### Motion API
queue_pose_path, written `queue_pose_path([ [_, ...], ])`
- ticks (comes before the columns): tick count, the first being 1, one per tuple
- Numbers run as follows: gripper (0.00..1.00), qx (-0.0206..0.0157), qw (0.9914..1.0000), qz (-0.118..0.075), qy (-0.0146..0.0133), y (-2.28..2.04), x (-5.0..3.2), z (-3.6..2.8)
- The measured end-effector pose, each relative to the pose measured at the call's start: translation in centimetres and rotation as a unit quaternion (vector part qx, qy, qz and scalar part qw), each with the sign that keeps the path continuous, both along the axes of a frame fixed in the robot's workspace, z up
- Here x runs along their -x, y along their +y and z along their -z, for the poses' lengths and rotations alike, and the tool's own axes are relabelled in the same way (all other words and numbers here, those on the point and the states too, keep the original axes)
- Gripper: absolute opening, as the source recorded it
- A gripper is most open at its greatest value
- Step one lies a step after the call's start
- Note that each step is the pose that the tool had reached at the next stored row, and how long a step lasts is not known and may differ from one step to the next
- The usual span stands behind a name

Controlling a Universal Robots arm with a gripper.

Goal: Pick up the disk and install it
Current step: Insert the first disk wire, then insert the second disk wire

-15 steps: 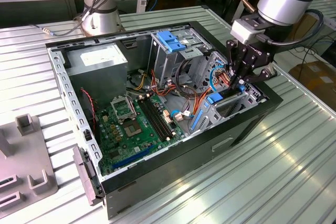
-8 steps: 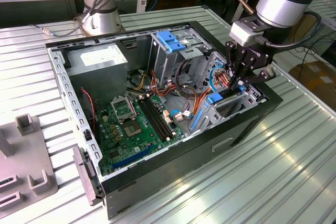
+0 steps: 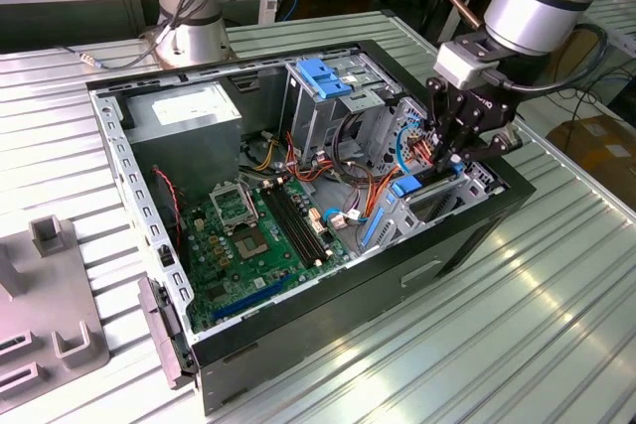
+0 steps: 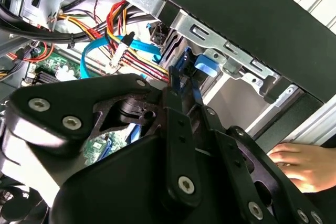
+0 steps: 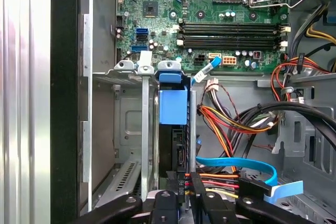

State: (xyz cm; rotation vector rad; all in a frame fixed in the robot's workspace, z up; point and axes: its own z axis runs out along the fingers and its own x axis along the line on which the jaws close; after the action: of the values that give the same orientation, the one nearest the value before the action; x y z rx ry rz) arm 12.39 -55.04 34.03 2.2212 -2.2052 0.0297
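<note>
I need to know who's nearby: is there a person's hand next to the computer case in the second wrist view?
Yes, a bare hand rests just outside the black computer case, beside the gripper.

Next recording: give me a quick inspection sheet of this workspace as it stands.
Surface: ribbed metal table, open computer case on it.
Job's things: disk stands on edge in the drive cage, blue carrier up.
Clutter: grey fixture at the exterior view's left.
Grippers: gripper directly over the cage; fingers nearly closed.
Cables: blue data cable and coloured power wires beside the cage.
Surroundings: second arm's base; a hand by the case.
</note>
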Motion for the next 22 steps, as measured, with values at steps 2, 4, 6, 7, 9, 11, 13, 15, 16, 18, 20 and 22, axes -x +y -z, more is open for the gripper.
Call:
queue_pose_path([
  [2,0.24,0.0001,1.0,0.0,0.0,0.0,0.0,-0.27],
  [4,0.24,0.0003,1.0,0.0,0.0,0.0,0.0,-0.94],
  [6,0.24,0.0002,1.0,0.0,0.0,0.0,0.0,-1.04],
  [7,0.24,0.0002,1.0,0.0,0.0,0.0,0.0,-1.04],
  [9,0.16,0.0003,1.0,0.0,0.0,0.0,0.0,-1.06],
  [11,0.11,0.0003,1.0,0.0,0.0,0.0,0.0,-1.07],
  [13,0.11,0.0003,1.0,0.0,0.0,0.0,0.0,-1.07],
  [15,0.11,0.0003,1.0,0.0,0.0,0.0,0.0,-1.08],
  [16,0.11,0.0003,1.0,0.0,0.0,0.0,0.0,-1.09],
  [18,0.11,0.0003,1.0,0.0,0.0,0.0,0.0,-1.1],
  [20,0.11,0.0003,1.0,0.0,0.0,0.0,0.0,-1.1],
  [22,0.11,0.0003,1.0,0.0,0.0,0.0,0.0,-1.11],
])
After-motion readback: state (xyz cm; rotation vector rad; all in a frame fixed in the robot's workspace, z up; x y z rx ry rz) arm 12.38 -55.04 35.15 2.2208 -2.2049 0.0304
